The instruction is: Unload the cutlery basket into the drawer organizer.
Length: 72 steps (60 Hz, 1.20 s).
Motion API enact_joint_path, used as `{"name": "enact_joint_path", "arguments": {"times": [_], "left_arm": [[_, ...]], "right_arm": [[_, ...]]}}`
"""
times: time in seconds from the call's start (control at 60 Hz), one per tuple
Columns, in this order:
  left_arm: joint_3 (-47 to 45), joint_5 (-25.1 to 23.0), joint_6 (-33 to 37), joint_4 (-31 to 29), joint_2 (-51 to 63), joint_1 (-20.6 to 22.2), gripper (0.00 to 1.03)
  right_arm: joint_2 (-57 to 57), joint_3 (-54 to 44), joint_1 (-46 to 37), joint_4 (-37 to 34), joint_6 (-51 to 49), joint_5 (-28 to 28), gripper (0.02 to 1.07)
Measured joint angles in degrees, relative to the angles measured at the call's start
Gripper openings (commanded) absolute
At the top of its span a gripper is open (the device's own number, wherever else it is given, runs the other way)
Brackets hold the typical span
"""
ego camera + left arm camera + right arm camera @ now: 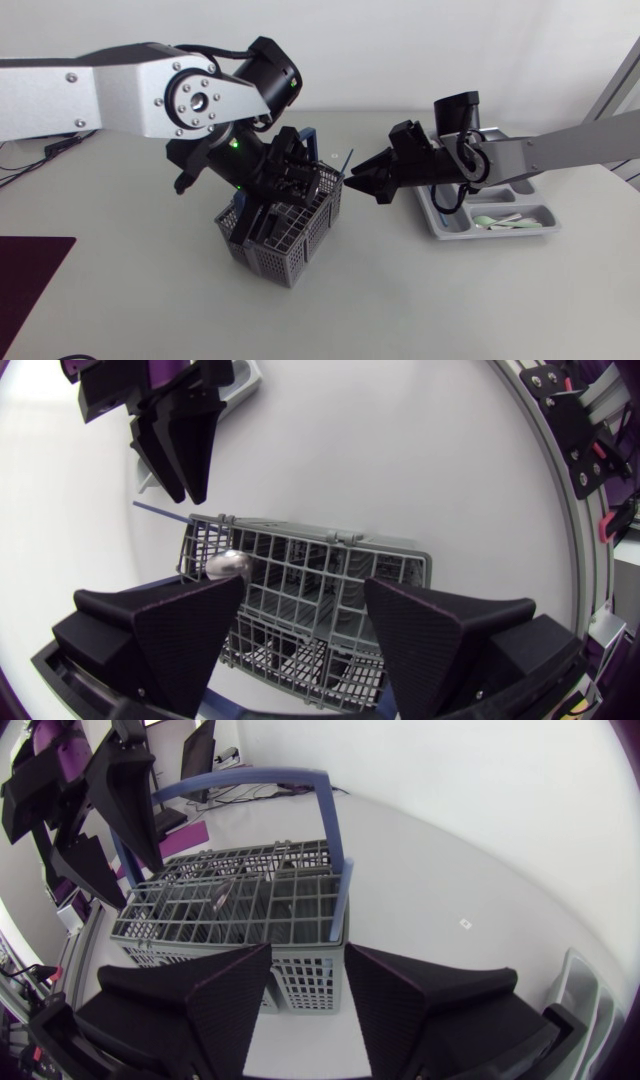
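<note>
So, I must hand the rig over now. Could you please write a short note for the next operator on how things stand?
Left gripper: open, empty, above the cutlery basket.
Right gripper: open, empty, beside the basket, on the side toward the organizer.
Drawer organizer: on the table under the right arm.
Done: a few pale utensils lie in the organizer.
Left: at least one spoon stands in the basket. I cannot make out what else is in it.
</note>
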<state>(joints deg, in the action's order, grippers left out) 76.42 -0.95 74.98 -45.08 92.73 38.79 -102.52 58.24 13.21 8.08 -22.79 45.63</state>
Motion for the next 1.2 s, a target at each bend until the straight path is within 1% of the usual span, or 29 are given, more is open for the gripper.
{"name": "enact_joint_path", "arguments": {"times": [0.017,0.083,0.317,0.417,0.433,0.517,0.583,0.6,0.633,0.65,0.7,0.767,1.033,1.2], "left_arm": [[0.0,0.0,0.0,0.1,0.0,0.0,0.91],[0.0,0.0,-0.4,0.4,0.0,0.0,0.91],[0.0,0.0,-1.0,0.4,0.0,0.0,0.91],[0.0,0.0,-1.1,0.4,0.0,0.0,0.91],[0.0,0.0,-1.3,0.4,0.0,0.0,0.91],[0.0,0.0,-1.4,0.4,0.0,0.0,0.91],[0.0,0.0,-1.4,0.4,0.0,0.0,0.91],[0.0,0.0,-1.4,0.4,0.0,0.0,0.91],[0.0,0.0,-1.4,0.4,0.0,0.0,0.91],[0.0,0.0,-1.4,0.4,0.0,0.0,0.91],[0.0,0.0,-1.4,0.4,0.0,0.0,0.91],[0.0,0.0,-1.4,0.4,0.0,0.0,0.91],[-0.3,0.0,-1.4,0.6,0.0,0.0,0.91],[-0.6,0.0,-1.5,0.6,0.0,0.0,0.91]], "right_arm": [[-0.2,0.1,0.1,0.1,0.0,-0.1,0.48],[-0.9,0.4,0.2,0.8,0.0,-0.5,0.47],[-1.6,2.5,0.4,1.2,0.0,-0.9,0.46],[-2.4,3.4,0.8,1.7,0.1,-1.4,0.40],[-2.7,3.7,1.0,2.0,0.1,-1.4,0.38],[-3.7,4.4,1.0,2.5,0.3,-1.5,0.38],[-4.0,4.7,1.1,2.6,0.3,-1.6,0.32],[-4.1,4.7,1.1,2.7,0.3,-1.6,0.28],[-4.2,4.9,1.1,2.7,0.3,-1.7,0.24],[-4.2,4.9,1.1,2.7,0.3,-1.7,0.24],[-4.3,5.1,1.3,2.7,0.3,-1.8,0.15],[-4.3,5.1,1.4,2.9,0.3,-1.8,0.08],[-3.4,4.9,2.0,3.0,0.5,-1.7,0.08],[0.5,4.3,2.1,3.2,0.5,-1.8,0.08]]}}
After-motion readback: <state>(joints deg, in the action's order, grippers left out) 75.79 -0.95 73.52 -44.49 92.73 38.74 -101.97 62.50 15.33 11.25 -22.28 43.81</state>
